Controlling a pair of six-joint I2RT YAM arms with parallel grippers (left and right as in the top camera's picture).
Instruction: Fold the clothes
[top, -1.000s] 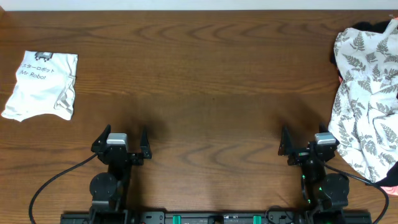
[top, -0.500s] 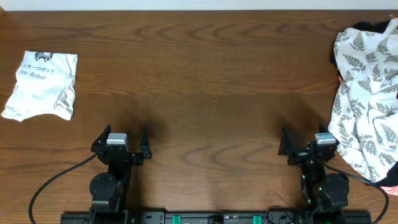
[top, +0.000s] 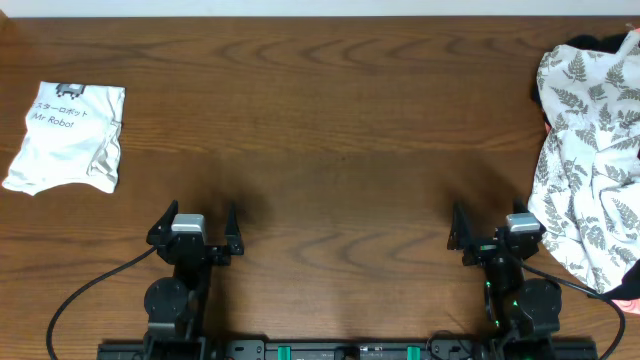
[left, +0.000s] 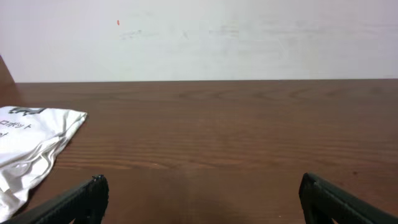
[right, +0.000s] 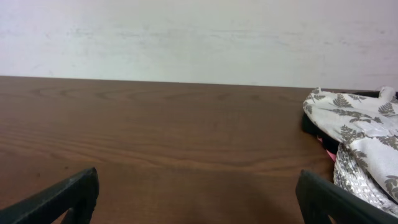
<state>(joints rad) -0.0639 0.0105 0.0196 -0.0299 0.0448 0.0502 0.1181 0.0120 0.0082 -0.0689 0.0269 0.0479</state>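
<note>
Now, left gripper (left: 199, 190) and right gripper (right: 196, 193) both spread wide, holding nothing. Fern-print garment (top: 590, 170) heaped at the table's (top: 340, 130) right edge looks soft, light and floppy. Best pinch a hem corner.

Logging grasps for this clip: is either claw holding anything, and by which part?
Nothing is held: the left claw and the right claw are both open and empty.

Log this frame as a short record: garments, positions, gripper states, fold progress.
target: fern-print cloth, crumpled heap at right edge of table
other garment: white shirt, far left
under heap: black fabric peeks out at the far end
left gripper: open, empty
right gripper: open, empty, close to the heap
progress: folding not begun
</note>
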